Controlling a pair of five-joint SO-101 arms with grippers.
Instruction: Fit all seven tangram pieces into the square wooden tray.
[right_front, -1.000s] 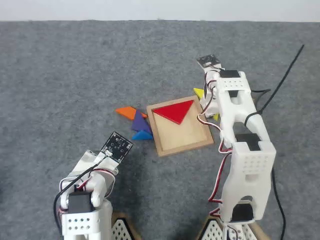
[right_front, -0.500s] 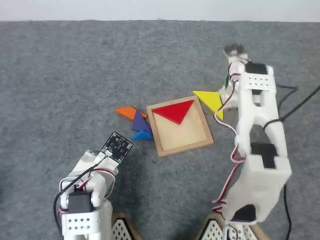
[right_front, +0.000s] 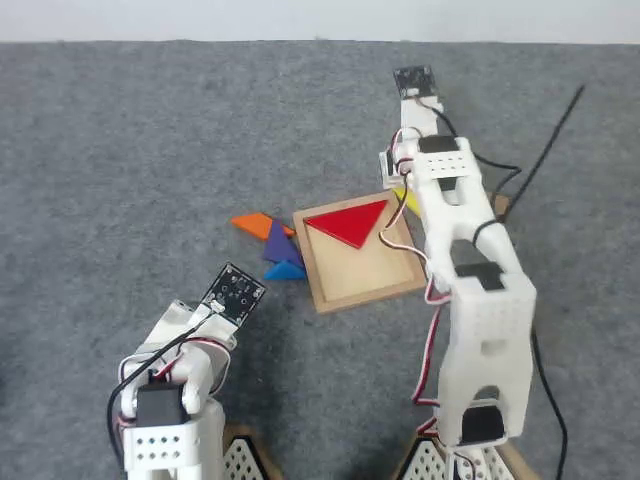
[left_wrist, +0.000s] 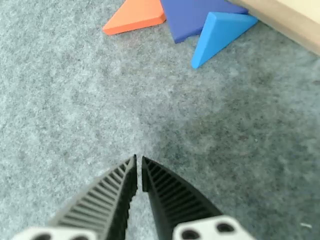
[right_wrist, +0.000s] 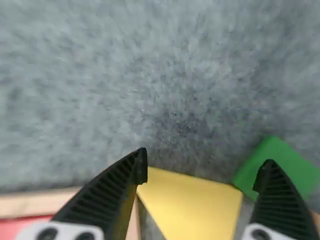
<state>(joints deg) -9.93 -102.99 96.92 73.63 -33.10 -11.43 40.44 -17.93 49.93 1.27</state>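
Status: right fingers (right_wrist: 204, 167) spread wide, empty. We cannot tell how high they hang over the bench (right_front: 150, 150).

The yellow triangle (right_wrist: 192, 210) lies flat between them. The tips line up with its far edge, and the rest of the piece runs back toward the wrist. That edge runs roughly along the line from 1 fingertip to the other and takes up most of the gap. We judge a straight close would squeeze it end to end, a tight fit.

The green piece (right_wrist: 282, 167) sits just beside 1 yellow corner, under 1 finger, so it could get caught in the close.

We cannot tell the yellow's long axis or where its apex points, because the arm covers most of it from above. It sits just outside the far right corner of the wooden tray (right_front: 365, 272).

Inside the tray is 1 piece, the red triangle (right_front: 350, 222). Its long edge lies along the far wall and its apex points at the tray's middle.

The right arm is clearly nearer the yellow. The left fingers (left_wrist: 139, 167) are pressed almost together, empty, over bare bench and well apart from it. Ahead of them, on the tray's left side, lie the blue triangle (left_wrist: 222, 32), the purple piece (left_wrist: 195, 15) and the orange piece (left_wrist: 135, 15).
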